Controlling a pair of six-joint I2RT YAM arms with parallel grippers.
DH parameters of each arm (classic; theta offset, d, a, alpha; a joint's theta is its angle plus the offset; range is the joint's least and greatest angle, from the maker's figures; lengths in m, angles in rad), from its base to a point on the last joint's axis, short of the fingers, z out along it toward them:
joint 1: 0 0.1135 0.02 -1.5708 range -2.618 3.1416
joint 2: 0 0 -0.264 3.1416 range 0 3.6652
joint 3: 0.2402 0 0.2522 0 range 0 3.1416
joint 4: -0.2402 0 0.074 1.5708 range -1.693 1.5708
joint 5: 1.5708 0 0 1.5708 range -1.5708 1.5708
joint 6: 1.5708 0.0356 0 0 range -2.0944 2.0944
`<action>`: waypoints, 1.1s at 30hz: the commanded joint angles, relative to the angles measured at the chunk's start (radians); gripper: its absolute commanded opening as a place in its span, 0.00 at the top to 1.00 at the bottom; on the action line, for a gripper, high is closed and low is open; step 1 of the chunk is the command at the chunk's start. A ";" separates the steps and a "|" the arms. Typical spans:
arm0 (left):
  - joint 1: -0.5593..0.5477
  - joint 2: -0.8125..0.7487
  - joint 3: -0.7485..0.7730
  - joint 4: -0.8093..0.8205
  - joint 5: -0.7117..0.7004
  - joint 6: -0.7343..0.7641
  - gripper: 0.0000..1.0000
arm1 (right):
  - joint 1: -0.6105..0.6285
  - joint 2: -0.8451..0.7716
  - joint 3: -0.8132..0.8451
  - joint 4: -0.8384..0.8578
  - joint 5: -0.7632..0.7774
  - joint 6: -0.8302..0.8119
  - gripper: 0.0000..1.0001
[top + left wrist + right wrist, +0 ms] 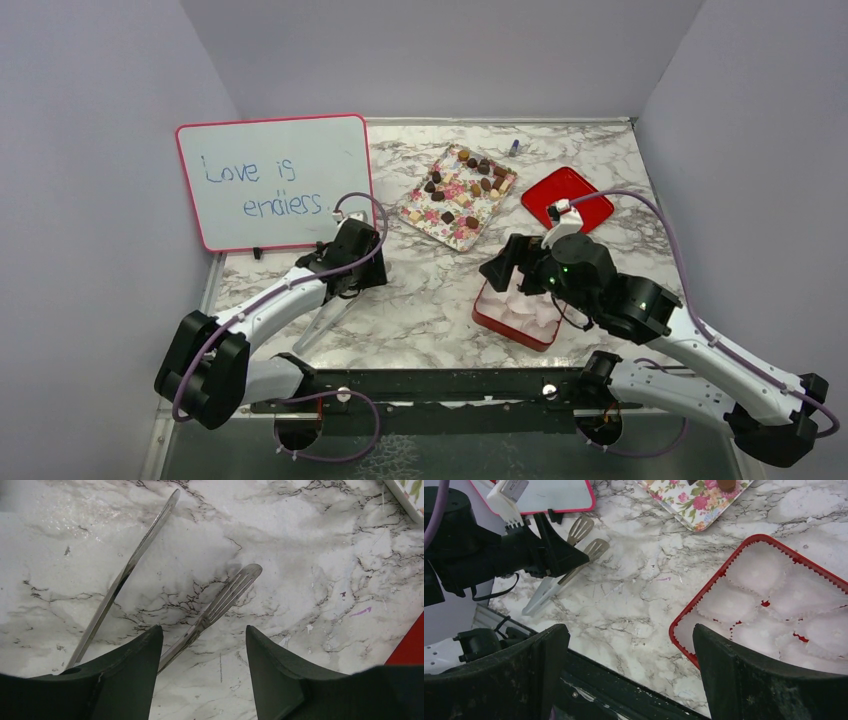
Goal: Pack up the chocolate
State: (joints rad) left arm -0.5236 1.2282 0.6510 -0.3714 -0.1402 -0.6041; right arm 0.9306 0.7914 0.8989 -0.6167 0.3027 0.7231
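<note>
The chocolate [468, 180] lies on the floral tray [447, 228], in the middle of the worktop [430, 300] and toward its far edge; the pieces are dark brown, light brown and cream-white, and they are spread out over the tray. A small blue-capped thing [514, 147] lies by the far edge, just past the tray; a red lid [567, 197] lies flat to the right of the tray, near it but not touching. A whiteboard [270, 180] with a pink rim stands at the far left corner; it says "Love is endless."

The red box [512, 328] sits close to the near edge, on the right half of the worktop; it holds white paper cups [759, 570] packed side by side. The right tool [628, 635] hangs just by the left side of the box; its two fingers are wide apart and grip nothing.

Metal tongs [225, 597] lie on the left half of the worktop; their flat ends point toward the tray. The left tool [202, 632] is low over the tongs; its fingers are spread apart and not squeezing. The slotted arm of the tongs runs in between the fingers; the other arm goes past the left finger; it is hard to tell if a finger touches the metal.
</note>
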 commanded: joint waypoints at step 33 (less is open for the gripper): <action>-0.328 0.264 0.159 0.056 -0.212 0.073 0.88 | 0.008 -0.095 0.020 0.014 -0.054 0.005 0.00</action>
State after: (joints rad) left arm -0.7944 1.4353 0.7361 -0.3325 -0.3206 -0.5499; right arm 0.9306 0.7036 0.8986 -0.6071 0.2310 0.7097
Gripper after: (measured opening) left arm 0.172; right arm 0.998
